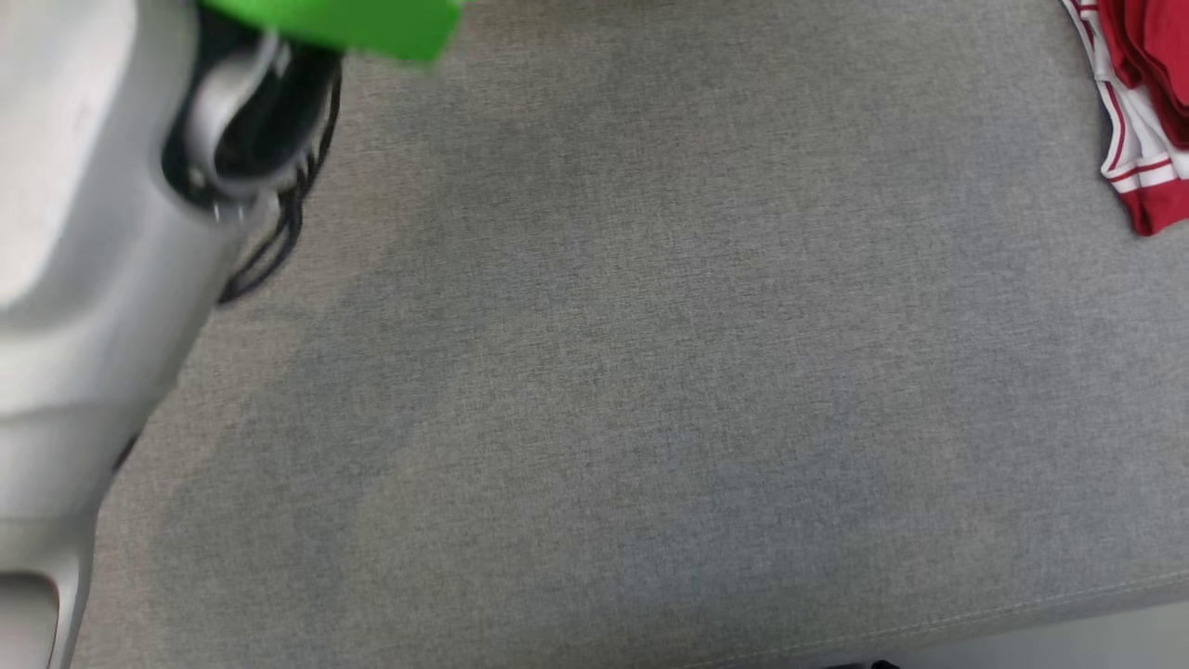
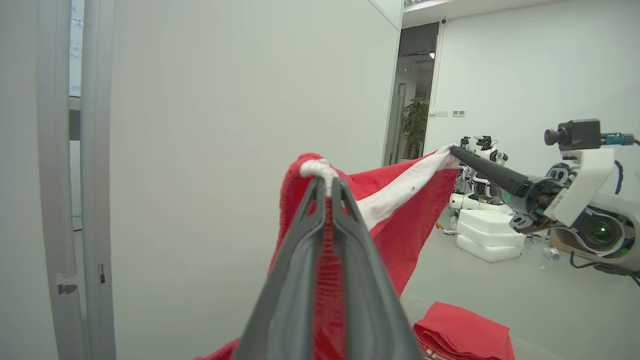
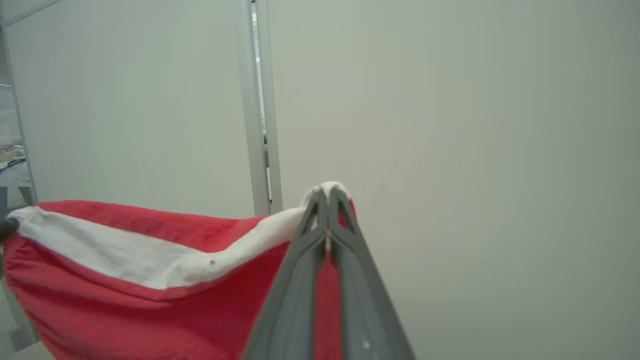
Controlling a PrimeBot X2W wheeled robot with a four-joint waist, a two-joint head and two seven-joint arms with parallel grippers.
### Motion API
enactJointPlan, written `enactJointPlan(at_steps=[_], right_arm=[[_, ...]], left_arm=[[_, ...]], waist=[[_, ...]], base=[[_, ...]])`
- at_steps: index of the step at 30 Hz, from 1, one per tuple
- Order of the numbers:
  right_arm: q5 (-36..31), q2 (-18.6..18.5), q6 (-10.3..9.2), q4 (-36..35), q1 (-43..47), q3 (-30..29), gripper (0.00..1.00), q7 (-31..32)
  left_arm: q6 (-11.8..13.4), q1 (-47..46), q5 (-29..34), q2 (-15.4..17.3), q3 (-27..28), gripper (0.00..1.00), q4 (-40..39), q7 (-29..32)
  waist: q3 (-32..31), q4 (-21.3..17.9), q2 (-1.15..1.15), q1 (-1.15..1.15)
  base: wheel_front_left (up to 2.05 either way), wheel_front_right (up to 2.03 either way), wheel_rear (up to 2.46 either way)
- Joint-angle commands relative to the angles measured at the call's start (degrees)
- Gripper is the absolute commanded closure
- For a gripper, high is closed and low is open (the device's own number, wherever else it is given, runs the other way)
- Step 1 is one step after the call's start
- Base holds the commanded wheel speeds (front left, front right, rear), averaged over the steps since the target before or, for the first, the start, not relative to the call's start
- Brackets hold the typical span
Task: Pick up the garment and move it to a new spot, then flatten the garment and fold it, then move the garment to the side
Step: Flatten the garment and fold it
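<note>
Clamped shut on a bunched corner of the red garment (image 2: 400, 235), the left gripper (image 2: 328, 184) pinches the cloth between its dark fingers (image 2: 300, 260), red fabric showing down the gap between them. The garment's white band (image 3: 125, 255) runs across to the right gripper (image 3: 329, 195), likewise closed on the opposite corner, so the garment hangs spread in the air between the two arms, against a pale wall (image 2: 225, 125). A folded red cloth (image 2: 462, 332) lies lower down, and in the head view a pale forearm (image 1: 84, 279) crosses the left edge of a grey fabric surface (image 1: 650, 372), with more red-and-white cloth (image 1: 1152, 56) at its far right corner.
</note>
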Motion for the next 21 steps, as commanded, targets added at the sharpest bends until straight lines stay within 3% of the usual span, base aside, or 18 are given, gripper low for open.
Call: enactJointPlan(at_steps=[1,11,17,21], right_arm=[[-0.4,0.4,-0.02,-1.6,3.5,-0.3,1.00,-0.1],[3.8,-2.1,-0.02,-11.7,37.2,-6.4,1.00,-0.1],[8.3,-1.5,-0.02,-16.7,57.2,-10.1,1.00,-0.1],[10.8,-2.5,-0.02,-19.6,66.0,-11.4,1.00,-0.1]], left_arm=[[-0.1,3.5,-1.6,2.0,-1.5,1.00,-0.7,-1.8],[-0.2,31.6,-10.1,9.8,-11.2,1.00,-7.3,-6.8],[-0.2,47.5,-9.1,8.4,-5.2,1.00,-9.4,-6.8],[-0.2,55.0,-6.4,9.1,-4.7,1.00,-11.2,-6.8]], waist=[[0.4,-0.6,0.00,-0.01],[-2.0,2.2,0.00,-0.01],[-4.1,3.5,0.00,-0.01],[-5.9,3.9,0.00,-0.01]], base=[[0.00,0.00,0.00],[0.00,0.00,0.00],[0.00,0.00,0.00],[0.00,0.00,0.00]])
